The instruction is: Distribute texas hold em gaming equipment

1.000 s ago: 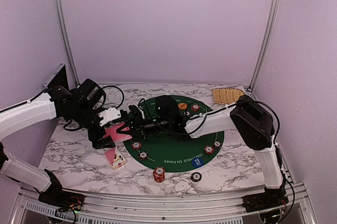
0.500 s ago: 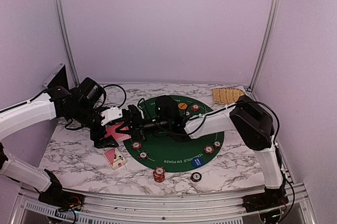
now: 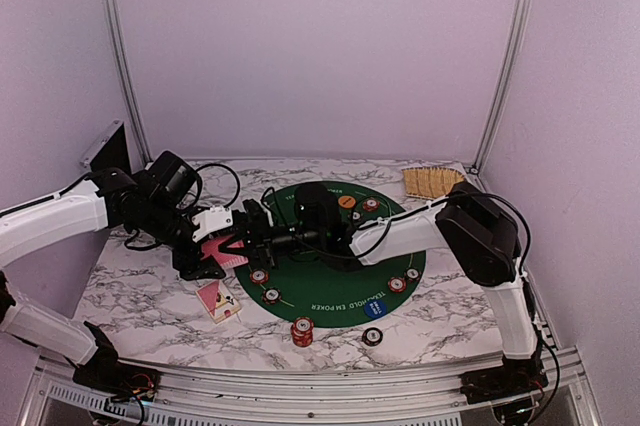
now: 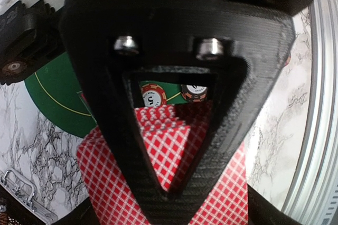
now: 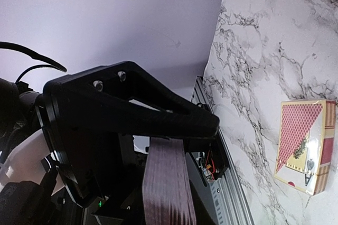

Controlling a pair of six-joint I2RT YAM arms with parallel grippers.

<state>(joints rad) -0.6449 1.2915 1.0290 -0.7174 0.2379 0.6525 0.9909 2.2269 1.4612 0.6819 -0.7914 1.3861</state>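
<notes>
A fan of red-pink-backed playing cards (image 3: 228,252) hangs just left of the green mat (image 3: 330,296), between my two grippers. My left gripper (image 3: 218,249) is wide open at the cards and closing; in the left wrist view one V-shaped finger shows over the red checked backs (image 4: 163,146). My right gripper (image 3: 247,238) reaches across the mat and pinches the deck, seen edge-on in the right wrist view (image 5: 166,183). Red-and-white chips (image 3: 259,276) lie round the mat, with a short stack (image 3: 302,330) in front. An orange disc (image 3: 346,201) and a blue disc (image 3: 373,309) sit on the mat.
A card box (image 3: 218,301) lies on the marble below the grippers, also in the right wrist view (image 5: 306,146). A tan woven tray (image 3: 432,182) is at the back right. A black-and-silver case (image 3: 105,146) stands at the back left. One chip (image 3: 372,336) lies off the mat.
My left gripper has shifted slightly. The right arm has barely moved.
</notes>
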